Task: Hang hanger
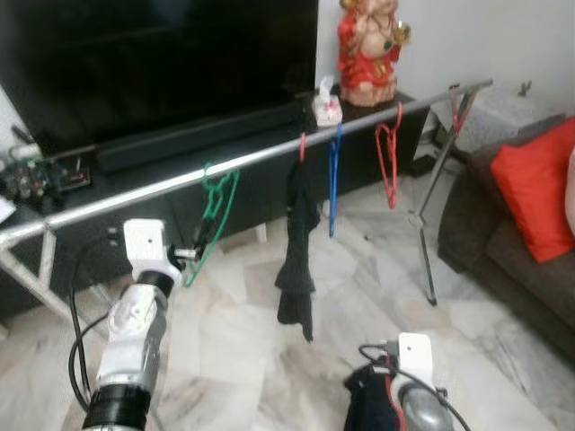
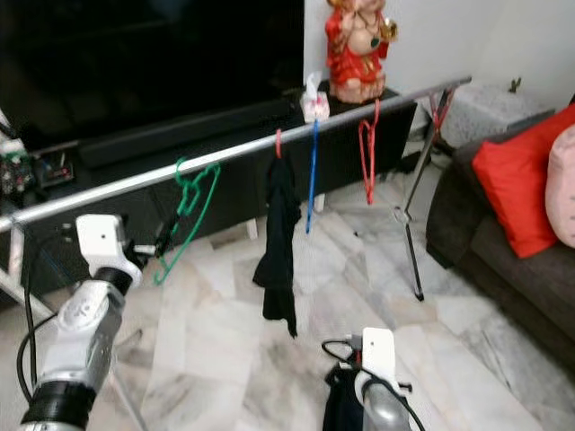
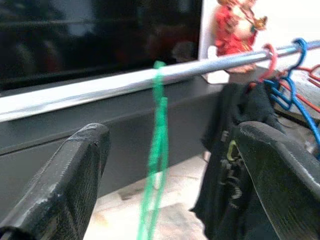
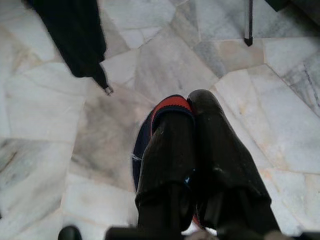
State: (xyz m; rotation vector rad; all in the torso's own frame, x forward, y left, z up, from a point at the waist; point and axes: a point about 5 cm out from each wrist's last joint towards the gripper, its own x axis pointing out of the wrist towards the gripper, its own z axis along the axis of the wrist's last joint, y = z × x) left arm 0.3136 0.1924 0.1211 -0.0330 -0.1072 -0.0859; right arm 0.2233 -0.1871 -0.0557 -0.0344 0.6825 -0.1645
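Observation:
A green hanger (image 1: 216, 211) hangs by its hook on the long silver rail (image 1: 260, 157) of a drying rack. My left gripper (image 1: 199, 244) is raised just below the rail at the hanger's lower left side. In the left wrist view it is open, and the green hanger (image 3: 159, 150) runs down between the two fingers (image 3: 70, 175) without touching either. My right gripper (image 4: 192, 107) hangs low over the floor. It is shut on a dark garment with a red trim (image 4: 170, 103), seen bunched at the gripper (image 1: 367, 402) in the left eye view.
Further along the rail hang a black garment (image 1: 301, 242), a blue hanger (image 1: 334, 180) and a red hanger (image 1: 388, 162). Behind the rail stand a dark TV stand (image 1: 180, 144) and a red statue (image 1: 368, 45). The rack's leg (image 1: 429, 224) and a sofa (image 1: 530, 269) are on the right.

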